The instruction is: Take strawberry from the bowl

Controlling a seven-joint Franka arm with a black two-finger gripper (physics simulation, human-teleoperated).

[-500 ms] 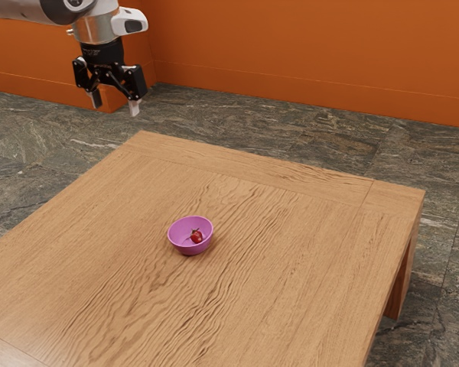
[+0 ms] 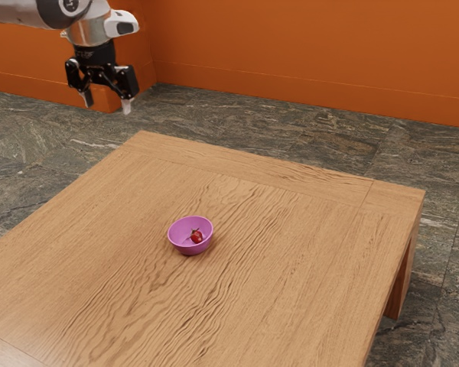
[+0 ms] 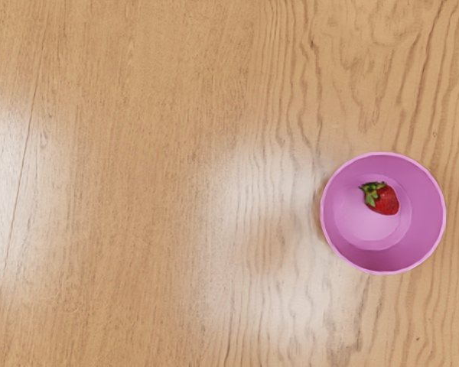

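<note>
High above the table, fingers pointing down from the arm, spread wide, holding nothing

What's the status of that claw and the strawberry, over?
Gripper open, nothing held, up in the air. Strawberry lying inside the pink bowl. Bowl's wall rings it, nothing covering the top.

Walls, orange, with matching baseboard, meeting in a corner toward the exterior view's left. Floor, dark grey stone, pale-veined. Table, light brown wood, wavy grain, one leg visible, pale glare on top.
</note>
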